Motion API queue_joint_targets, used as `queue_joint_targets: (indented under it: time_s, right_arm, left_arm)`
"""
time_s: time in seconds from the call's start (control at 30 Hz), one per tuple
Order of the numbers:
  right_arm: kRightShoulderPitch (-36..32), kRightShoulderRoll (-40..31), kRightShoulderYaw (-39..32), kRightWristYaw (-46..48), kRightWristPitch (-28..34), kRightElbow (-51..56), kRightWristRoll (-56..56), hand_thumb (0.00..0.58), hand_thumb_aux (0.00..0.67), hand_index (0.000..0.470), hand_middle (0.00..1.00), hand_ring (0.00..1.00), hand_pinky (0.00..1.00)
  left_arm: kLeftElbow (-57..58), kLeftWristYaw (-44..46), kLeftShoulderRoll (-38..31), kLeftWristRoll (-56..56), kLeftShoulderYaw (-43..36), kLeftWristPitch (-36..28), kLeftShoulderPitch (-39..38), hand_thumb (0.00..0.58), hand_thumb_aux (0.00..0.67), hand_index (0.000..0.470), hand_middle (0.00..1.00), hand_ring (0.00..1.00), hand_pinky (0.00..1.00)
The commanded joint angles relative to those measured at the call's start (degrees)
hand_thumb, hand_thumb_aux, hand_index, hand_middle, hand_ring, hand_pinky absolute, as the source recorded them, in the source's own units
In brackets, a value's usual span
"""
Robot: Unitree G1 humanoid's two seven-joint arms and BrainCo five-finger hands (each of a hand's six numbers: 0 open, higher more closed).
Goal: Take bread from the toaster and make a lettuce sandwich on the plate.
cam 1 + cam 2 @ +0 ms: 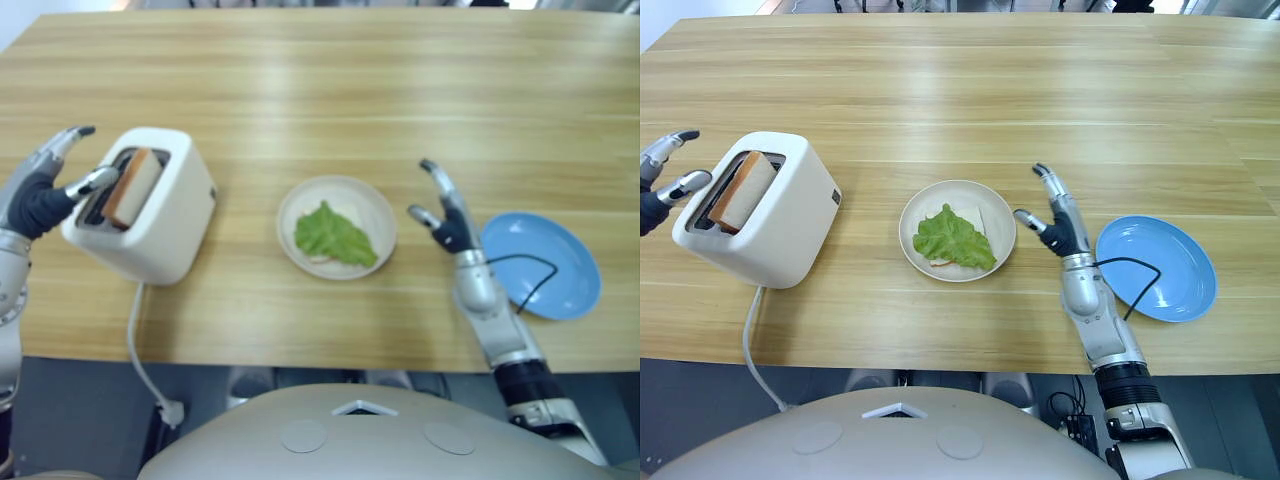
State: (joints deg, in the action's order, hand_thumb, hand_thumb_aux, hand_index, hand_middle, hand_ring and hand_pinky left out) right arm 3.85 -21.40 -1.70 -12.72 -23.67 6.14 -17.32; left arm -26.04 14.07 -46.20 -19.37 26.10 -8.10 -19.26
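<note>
A wooden table is seen, with everything laid along its near half. A white toaster is stood at the left, its cord trailing over the near edge. A blue plate is set at the right, and a white plate lies between the two, well apart from the toaster. A lettuce leaf is spread on the white plate, with what seems to be a pale slice under it.

The left hand is held open beside the toaster's slot, its fingertips still short of the bread, which stands in the slot; nothing is gripped. The right hand is held open and empty between the two plates.

The step in hand is judged to be the taking of the bread. The slice must next be pinched on its faces, lifted straight up out of the slot, and laid on the lettuce.
</note>
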Motion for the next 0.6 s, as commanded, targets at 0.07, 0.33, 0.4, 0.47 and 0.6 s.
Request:
queue_joint_targets:
  time_s: [0.07, 0.33, 0.4, 0.47, 0.6]
  right_arm:
    - [0.43, 0.6, 2.68, 3.14, 0.49, -3.83, 3.77, 0.0, 0.0, 0.0, 0.0, 0.0, 0.0]
    - [1.19, 2.14, 3.13, 4.96, 1.45, -6.66, 2.78, 0.0, 0.0, 0.0, 0.0, 0.0, 0.0]
    - [1.31, 2.21, 3.27, 5.23, 1.6, -7.1, 2.48, 0.0, 0.0, 0.0, 0.0, 0.0, 0.0]
    - [1.5, 2.17, 3.64, 5.53, 1.74, -7.42, 2.47, 0.0, 0.0, 0.0, 0.0, 0.0, 0.0]
    - [2.0, 2.3, 4.42, 5.86, 2.12, -8.09, 2.34, 0.0, 0.0, 0.0, 0.0, 0.0, 0.0]
  left_arm:
    - [4.65, -3.25, -1.07, -13.99, -6.01, -0.66, -0.44, 0.0, 0.0, 0.0, 0.0, 0.0, 0.0]
    - [8.28, -5.01, -0.34, -26.74, -11.94, -3.35, 1.62, 0.0, 0.0, 0.0, 0.0, 0.0, 0.0]
    - [8.75, -5.02, -0.17, -27.79, -12.41, -3.39, 1.61, 0.0, 0.0, 0.0, 0.0, 0.0, 0.0]
    - [8.49, -4.91, -0.04, -28.44, -12.35, -3.43, 1.38, 0.0, 0.0, 0.0, 0.0, 0.0, 0.0]
    - [8.36, -4.53, -0.46, -28.96, -11.12, -3.43, 1.28, 0.58, 0.67, 0.46, 0.0, 0.0, 0.0]
